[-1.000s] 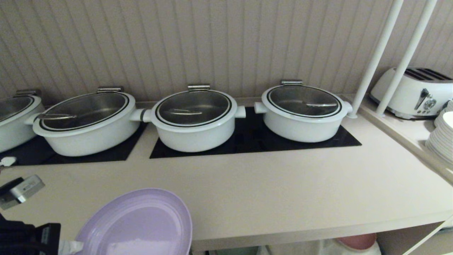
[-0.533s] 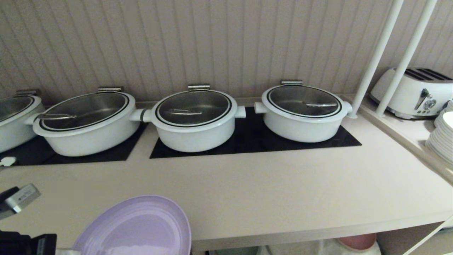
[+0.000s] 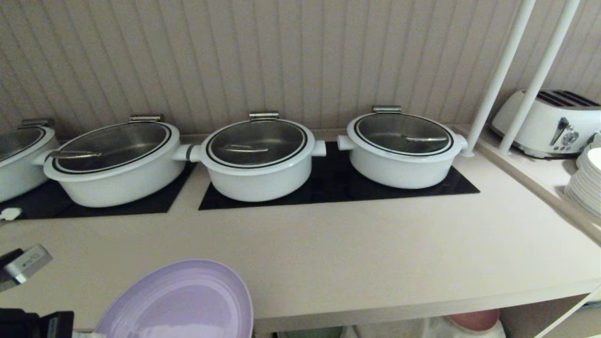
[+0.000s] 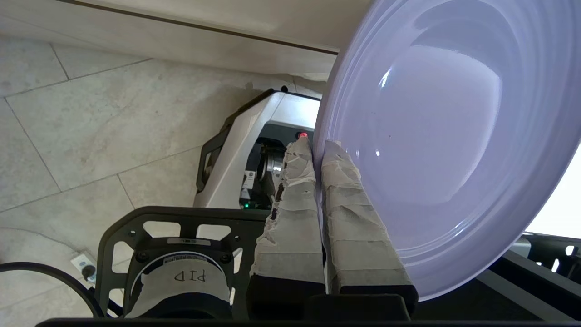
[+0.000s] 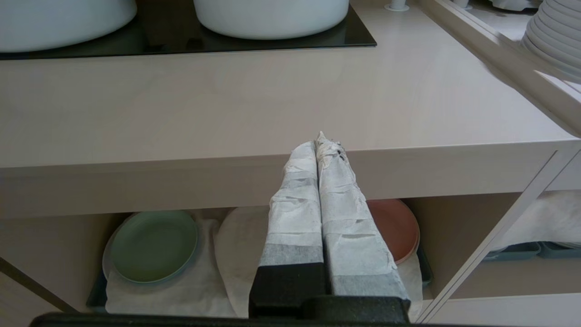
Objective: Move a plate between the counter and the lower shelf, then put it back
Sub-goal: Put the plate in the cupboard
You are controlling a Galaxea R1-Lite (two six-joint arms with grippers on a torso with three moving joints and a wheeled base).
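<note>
The lavender plate (image 3: 178, 300) hangs tilted at the lower left of the head view, over the front edge of the beige counter (image 3: 375, 253). My left gripper (image 4: 316, 145) is shut on the plate (image 4: 445, 136), its taped fingers pinching the rim from both sides. My right gripper (image 5: 320, 143) is shut with nothing in it. It hovers in front of the counter's front edge (image 5: 181, 181), above the opening of the lower shelf (image 5: 454, 231). A white cloth (image 5: 181, 295) lies on that shelf. The right gripper is outside the head view.
Several white lidded pots (image 3: 258, 159) stand on black hob panels (image 3: 328, 188) at the back. A toaster (image 3: 549, 122), a stack of white plates (image 3: 587, 183) and two white poles (image 3: 497, 80) are at the right. A green plate (image 5: 154, 245) and a pink-red plate (image 5: 395, 227) lie on the shelf.
The plate and my left arm have sunk a little toward the bottom of the head view. Pots and counter have not shifted. The grip is unchanged.
</note>
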